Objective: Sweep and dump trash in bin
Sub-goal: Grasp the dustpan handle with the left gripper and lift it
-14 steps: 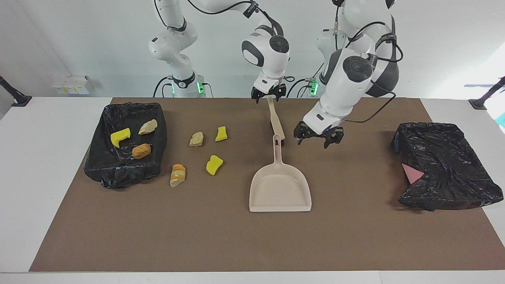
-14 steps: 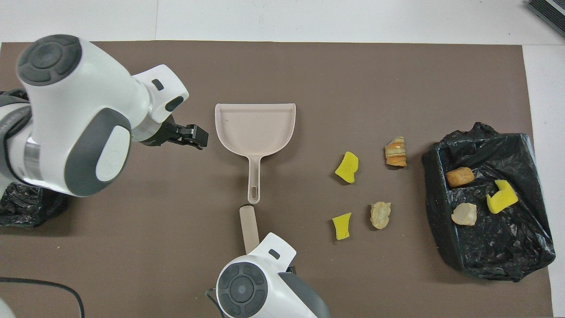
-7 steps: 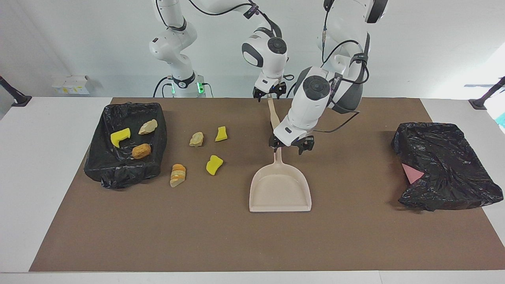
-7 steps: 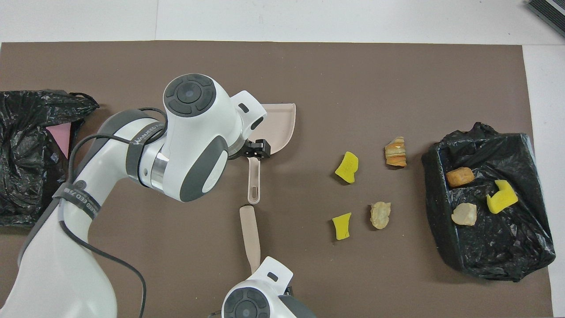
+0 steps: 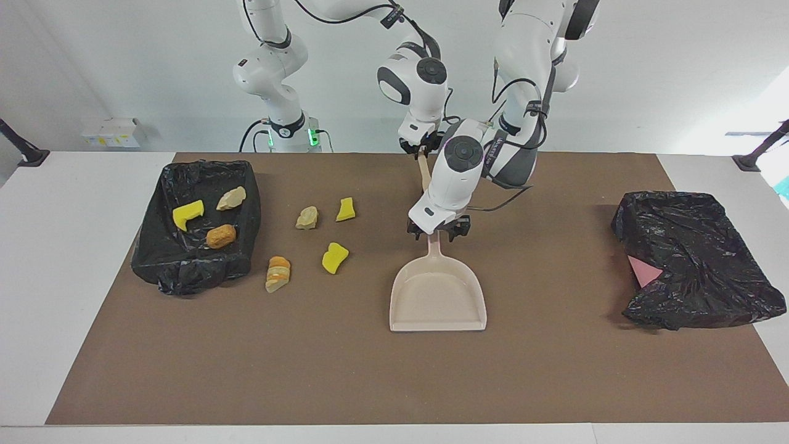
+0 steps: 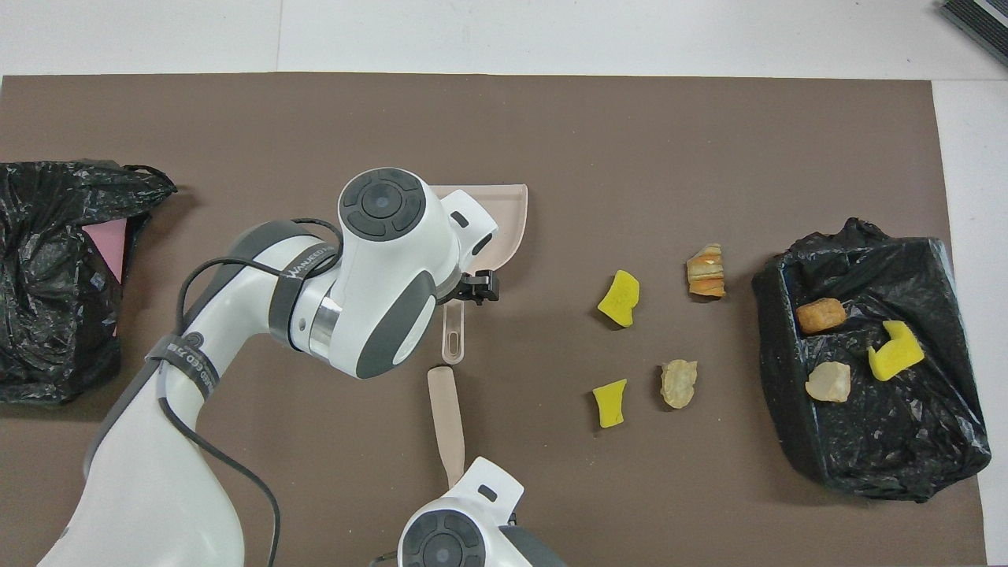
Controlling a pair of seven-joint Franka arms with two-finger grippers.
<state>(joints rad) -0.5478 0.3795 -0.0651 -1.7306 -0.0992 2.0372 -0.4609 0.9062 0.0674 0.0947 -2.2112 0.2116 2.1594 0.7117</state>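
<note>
Set out on a brown-matted desk [image 5: 394, 382]: toward the right arm's end, a black-lined bin [image 5: 154, 259]; toward the left arm's end, a crumpled black bag [image 5: 709, 246].

Reaching in over the middle, the left arm [image 5: 456, 172], its jaws down at the dustpan [image 5: 437, 296], apart and astride the handle [image 5: 434, 246], not yet closed on it by the look of things. Nearer the robots, the right arm [image 5: 413, 80], jaws seemingly clamped on the end of the brush [image 6: 445, 417].

Worth noting for the coming move: handle lying lengthwise toward the robots, pan mouth turned away from them, so the left jaws close across the short way. A matter of pinching and lifting, probably.

Trash split between two places. In the bin already: three pieces [image 5: 220, 236]. Loose on the mat, between bin and dustpan, well apart from both sets of jaws and off toward the right arm's end: a yellow chunk [image 5: 345, 209], a tan lump [image 5: 306, 217], another yellow chunk [image 5: 335, 257] and an orange layered lump [image 5: 278, 273]. Closer to the left jaws than to the right.
</note>
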